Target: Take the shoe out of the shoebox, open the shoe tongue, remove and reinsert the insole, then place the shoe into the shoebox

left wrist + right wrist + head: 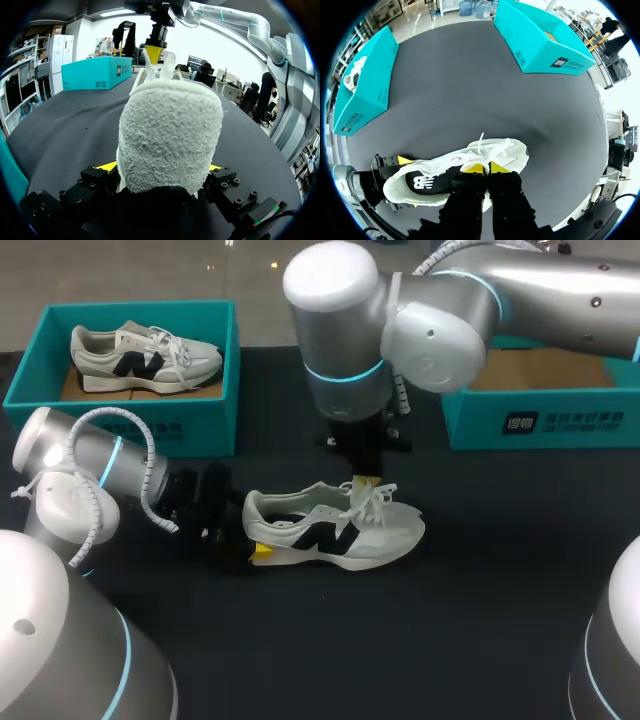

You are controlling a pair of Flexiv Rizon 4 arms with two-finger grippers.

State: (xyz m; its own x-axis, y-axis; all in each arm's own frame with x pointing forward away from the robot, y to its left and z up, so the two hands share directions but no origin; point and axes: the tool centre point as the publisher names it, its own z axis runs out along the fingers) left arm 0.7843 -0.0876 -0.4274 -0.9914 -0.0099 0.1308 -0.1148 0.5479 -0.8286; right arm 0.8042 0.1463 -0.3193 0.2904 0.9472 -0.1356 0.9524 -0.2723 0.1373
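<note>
In the middle of the surface [470,640] the shoe [335,530] sits upright — left end effector [162,170] clamped across its heel [170,130] to steady it, right end effector [485,167] nearly closed, apparently pinching the tongue [161,67] to lift it.

Two shoes [335,528] [145,358] and two teal shoeboxes [215,390] [480,425] are being carried by the bench [480,620]; two pincers [258,540] [365,483] are being shown.
</note>
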